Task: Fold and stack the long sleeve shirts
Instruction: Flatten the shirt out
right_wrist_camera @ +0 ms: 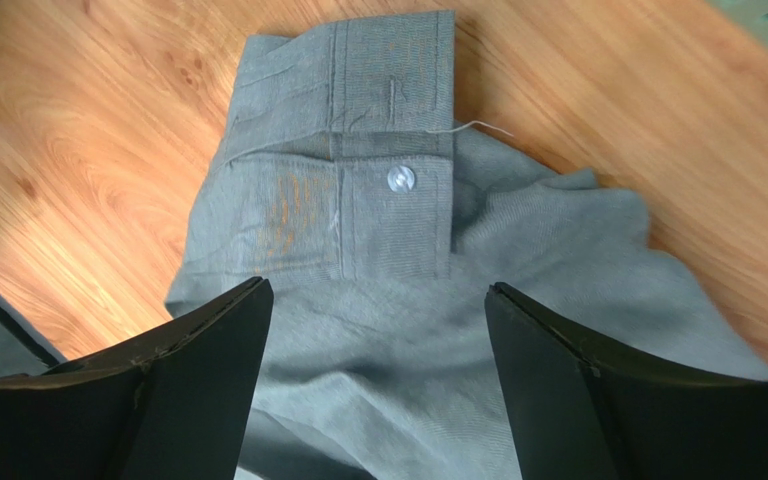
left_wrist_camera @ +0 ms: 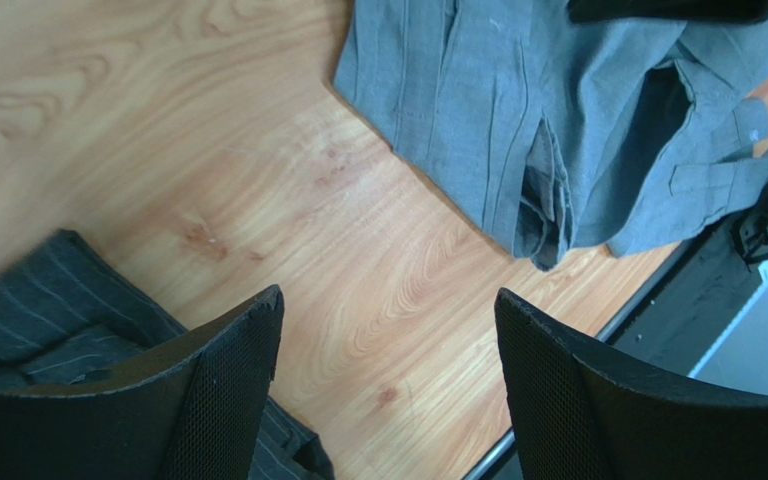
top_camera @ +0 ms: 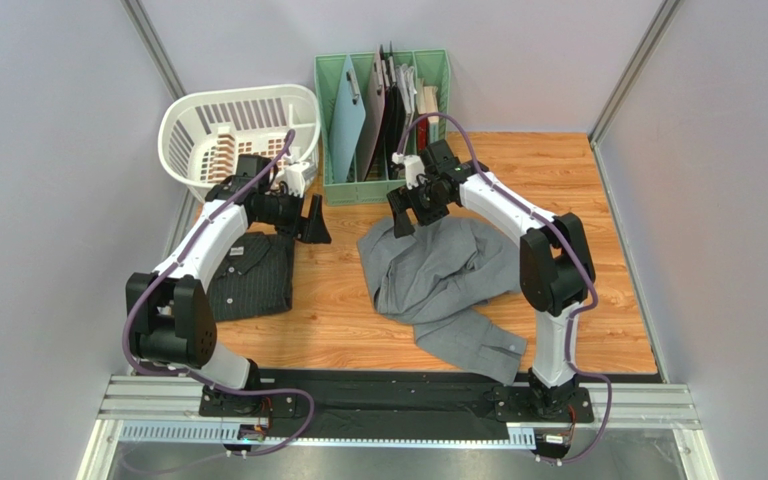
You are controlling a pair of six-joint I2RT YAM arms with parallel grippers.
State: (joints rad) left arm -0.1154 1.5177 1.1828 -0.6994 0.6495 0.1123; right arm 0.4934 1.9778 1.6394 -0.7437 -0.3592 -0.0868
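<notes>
The plain grey shirt (top_camera: 443, 275) lies crumpled in the middle of the table, one sleeve reaching toward the front right. Its buttoned cuff (right_wrist_camera: 343, 150) shows in the right wrist view. My right gripper (top_camera: 404, 215) is open and empty, hovering over the shirt's far left edge; in its own view (right_wrist_camera: 378, 300) the grey cloth lies between the fingers. The dark pinstriped shirt (top_camera: 250, 277) lies folded at the left. My left gripper (top_camera: 314, 222) is open and empty above bare wood beside the pinstriped shirt's far right corner (left_wrist_camera: 48, 310); the grey shirt (left_wrist_camera: 558, 120) lies beyond it.
A white laundry basket (top_camera: 236, 130) stands at the back left. A green file organiser (top_camera: 383, 110) with folders stands at the back centre. Grey walls close in on both sides. A metal rail (top_camera: 398, 405) runs along the front edge.
</notes>
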